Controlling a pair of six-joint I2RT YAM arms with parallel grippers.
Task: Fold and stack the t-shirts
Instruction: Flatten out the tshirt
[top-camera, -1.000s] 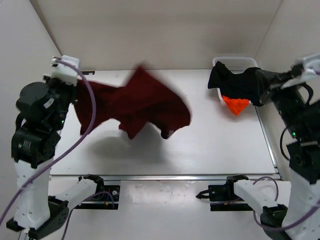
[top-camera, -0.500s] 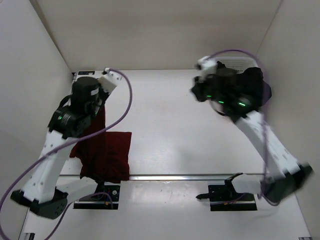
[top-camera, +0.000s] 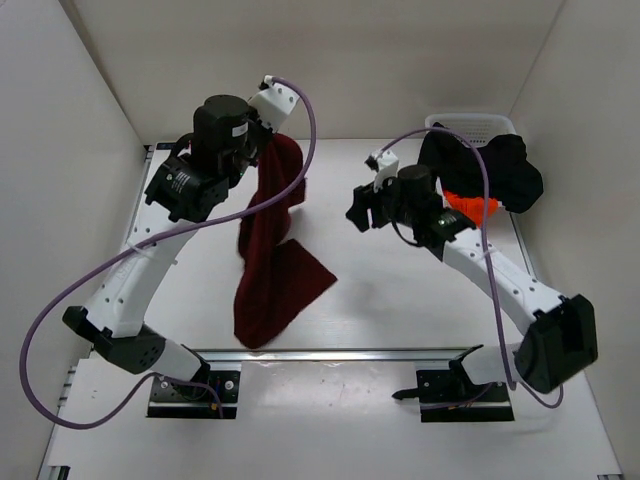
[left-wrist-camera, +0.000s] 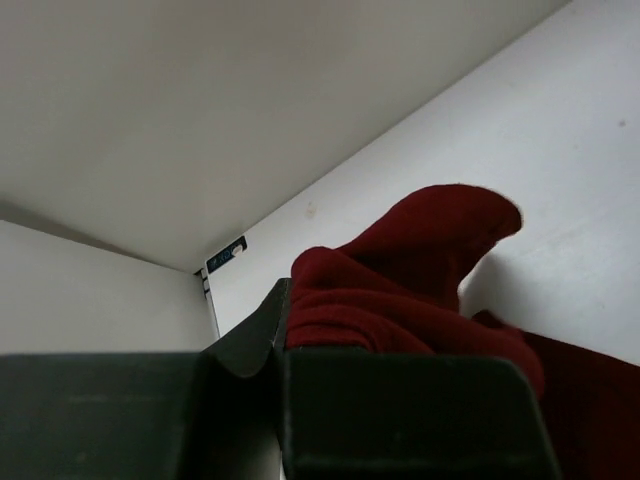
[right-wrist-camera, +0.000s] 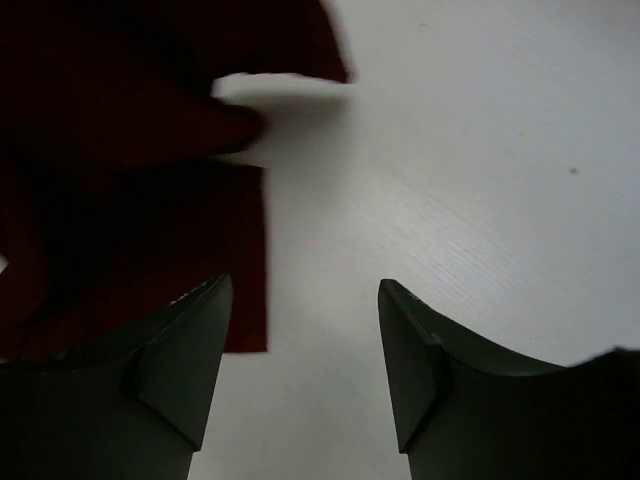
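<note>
The maroon t-shirt (top-camera: 268, 262) hangs in a long drape from my left gripper (top-camera: 268, 148), which is raised over the table's back left; the lower hem rests on the table. In the left wrist view the jaws are shut on a bunched fold of that maroon t-shirt (left-wrist-camera: 410, 270) at my left gripper (left-wrist-camera: 285, 322). My right gripper (top-camera: 360, 212) hovers to the right of the shirt, open and empty (right-wrist-camera: 305, 295), with the maroon t-shirt (right-wrist-camera: 120, 190) beyond its left finger. The black t-shirt (top-camera: 495, 165) lies draped over the basket, and the orange t-shirt (top-camera: 470, 206) peeks out below it.
A white mesh basket (top-camera: 470, 123) stands at the back right corner. White walls close in the table at the left, back and right. A metal rail (top-camera: 380, 352) runs along the near edge, with the arm bases below it.
My left arm has swung slightly down and inward, drawing the maroon shirt from the near left into a tall drape. My right arm moved left away from the basket, and its jaws opened.
</note>
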